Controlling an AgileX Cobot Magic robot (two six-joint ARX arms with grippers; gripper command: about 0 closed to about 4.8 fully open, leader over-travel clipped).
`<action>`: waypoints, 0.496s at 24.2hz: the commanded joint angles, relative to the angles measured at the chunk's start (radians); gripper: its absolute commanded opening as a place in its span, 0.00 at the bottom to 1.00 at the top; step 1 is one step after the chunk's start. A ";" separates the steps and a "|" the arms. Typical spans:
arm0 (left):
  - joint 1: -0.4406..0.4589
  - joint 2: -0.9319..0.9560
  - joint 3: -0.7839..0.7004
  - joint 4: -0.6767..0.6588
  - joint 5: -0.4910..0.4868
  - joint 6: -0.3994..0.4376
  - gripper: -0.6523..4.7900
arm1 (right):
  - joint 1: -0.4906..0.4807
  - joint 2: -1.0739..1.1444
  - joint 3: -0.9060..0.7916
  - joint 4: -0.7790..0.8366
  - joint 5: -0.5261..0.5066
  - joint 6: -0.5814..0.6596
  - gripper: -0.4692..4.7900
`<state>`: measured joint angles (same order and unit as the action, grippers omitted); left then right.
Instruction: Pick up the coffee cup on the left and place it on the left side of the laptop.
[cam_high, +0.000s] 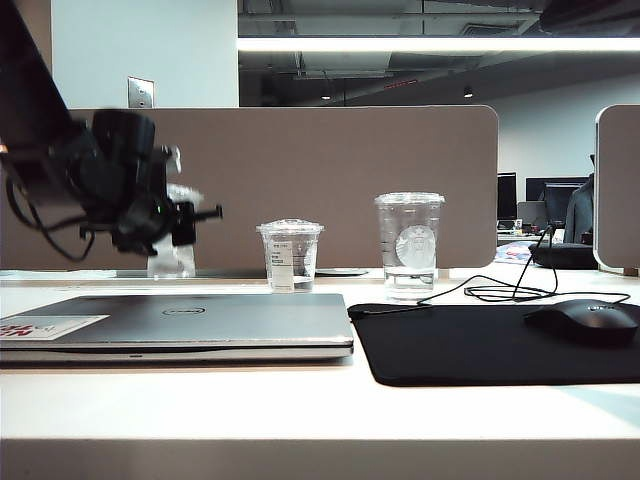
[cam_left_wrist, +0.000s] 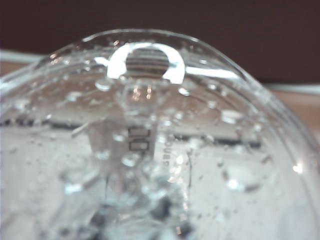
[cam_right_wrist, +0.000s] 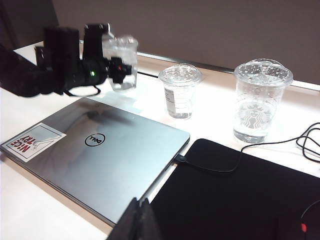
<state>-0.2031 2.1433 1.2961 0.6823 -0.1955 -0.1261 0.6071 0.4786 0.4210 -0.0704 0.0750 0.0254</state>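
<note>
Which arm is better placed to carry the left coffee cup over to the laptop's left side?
Left. The left tool is closed around the coffee cup, whose domed lid fills the left wrist view, just behind the laptop. The right tool hangs shut well back from the laptop, holding nothing.

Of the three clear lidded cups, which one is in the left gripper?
The coffee cup farthest left, behind the laptop, clamped in the left gripper. The short labelled cup and tall logo cup stand free.
</note>
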 joint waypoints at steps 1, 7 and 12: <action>-0.001 -0.060 -0.013 0.000 -0.033 0.025 0.37 | 0.000 -0.002 0.008 0.022 -0.003 -0.004 0.08; 0.011 -0.192 -0.149 0.060 -0.041 0.025 0.37 | 0.001 -0.003 0.008 0.023 -0.004 -0.004 0.08; 0.048 -0.360 -0.380 0.150 -0.055 0.025 0.37 | 0.000 -0.003 0.008 0.023 -0.011 -0.004 0.08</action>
<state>-0.1635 1.8206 0.9508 0.7746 -0.2409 -0.1047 0.6071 0.4778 0.4210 -0.0696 0.0704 0.0254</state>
